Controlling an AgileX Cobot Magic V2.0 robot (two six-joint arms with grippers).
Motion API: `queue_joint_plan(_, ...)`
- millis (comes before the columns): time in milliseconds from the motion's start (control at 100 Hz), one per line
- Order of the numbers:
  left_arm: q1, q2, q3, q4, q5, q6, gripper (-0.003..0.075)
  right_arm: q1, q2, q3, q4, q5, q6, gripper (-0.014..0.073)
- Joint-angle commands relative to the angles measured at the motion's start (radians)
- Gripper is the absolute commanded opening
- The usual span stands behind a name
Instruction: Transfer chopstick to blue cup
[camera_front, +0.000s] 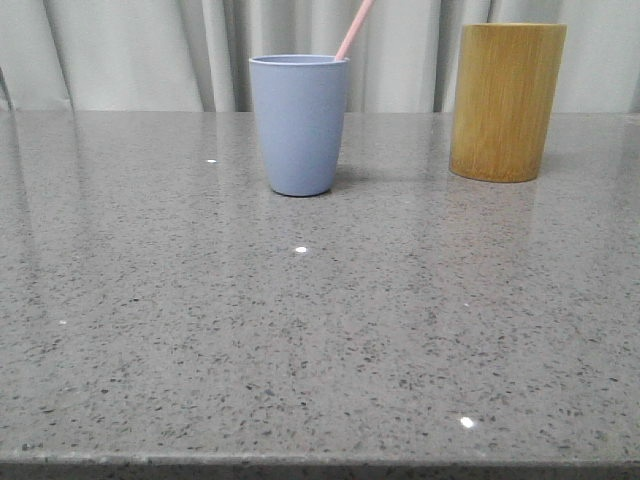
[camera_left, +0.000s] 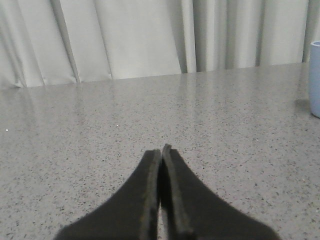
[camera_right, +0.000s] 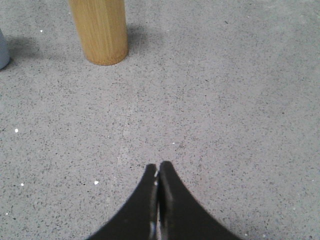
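The blue cup (camera_front: 299, 124) stands upright at the middle back of the grey table. A pale pink chopstick (camera_front: 354, 28) leans out of it to the right; its top is cut off by the frame. The cup's edge shows in the left wrist view (camera_left: 315, 78) and in the right wrist view (camera_right: 3, 50). My left gripper (camera_left: 161, 150) is shut and empty, low over bare table, away from the cup. My right gripper (camera_right: 157, 167) is shut and empty over bare table, short of the bamboo cylinder. Neither gripper shows in the front view.
A taller yellow-brown bamboo cylinder (camera_front: 505, 101) stands at the back right; it also shows in the right wrist view (camera_right: 99, 30). Pale curtains (camera_front: 150, 50) hang behind the speckled grey table (camera_front: 320, 330), whose front edge runs along the bottom of the front view.
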Motion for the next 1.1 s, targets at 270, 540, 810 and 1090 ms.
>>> queue_joint_plan(270, -0.001, -0.034, 0.009, 0.007, -0.249, -0.008, -0.0019, -0.005, 0.008, -0.020, -0.027, -0.058, -0.002, -0.0122)
queue_joint_plan(540, -0.001, -0.034, 0.009, 0.007, -0.249, -0.008, -0.0019, -0.005, 0.008, -0.020, -0.027, -0.058, -0.002, -0.0122)
queue_joint_plan(810, -0.001, -0.034, 0.009, 0.007, -0.249, -0.008, -0.0019, -0.005, 0.008, -0.020, -0.027, -0.058, -0.002, -0.0122)
queue_joint_plan(1090, -0.001, -0.034, 0.009, 0.007, -0.249, -0.008, -0.0019, -0.005, 0.008, -0.020, -0.027, -0.058, -0.002, -0.0122)
